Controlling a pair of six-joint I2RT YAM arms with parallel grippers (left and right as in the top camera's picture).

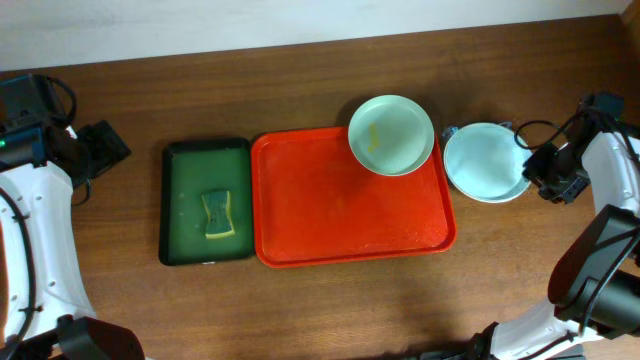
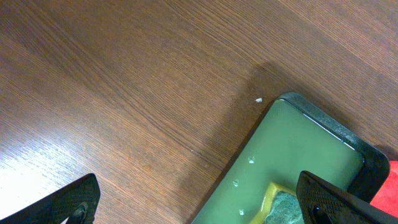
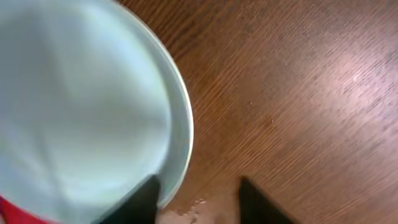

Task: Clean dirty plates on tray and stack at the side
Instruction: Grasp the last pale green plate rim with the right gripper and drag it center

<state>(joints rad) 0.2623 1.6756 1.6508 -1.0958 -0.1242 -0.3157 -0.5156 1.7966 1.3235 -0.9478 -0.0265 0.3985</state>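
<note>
Landmark: large red-orange rectangular plastic tray point(image 1: 340, 215) with a raised rim, mid-table, long axis running left to right.
Plate on tray: one pale mint-green round shallow plate point(image 1: 391, 134) with a small yellow smear inside. It sits at the tray's far right corner and overlaps the far rim. Judged not yet cleaned.
Stack: the pale top plate point(image 1: 480, 165) rests on the wooden table point(image 1: 300, 80) just off the tray's right edge, with a white rim showing beneath it. Apparently two plates.
Right gripper point(image 3: 198, 186): on the stack's side away from the tray. Fingers are parted and straddle the top plate's rim, one over the inside and one over bare wood. They are not clamping.
Left gripper point(image 2: 198, 186): fingers spread wide and holding nothing. It hovers off the far left corner of the smaller dark green tray point(image 1: 180, 200), which lies just left of the red-orange tray.
Sponge: yellow-green sponge point(image 1: 218, 215) in the dark green tray, long axis near to far.
Deciding relation: the smeared plate lies left of the right gripper, with the stack between them. The right arm is nearer the plate and the left arm nearer the sponge. The plate is round, so there is no axis to align to.
Room: bare wood right of the stack allows a clean withdrawal, and most of the tray floor is bare. The tight spot is the narrow gap between the smeared plate and the stack — a likely place for a knock.
</note>
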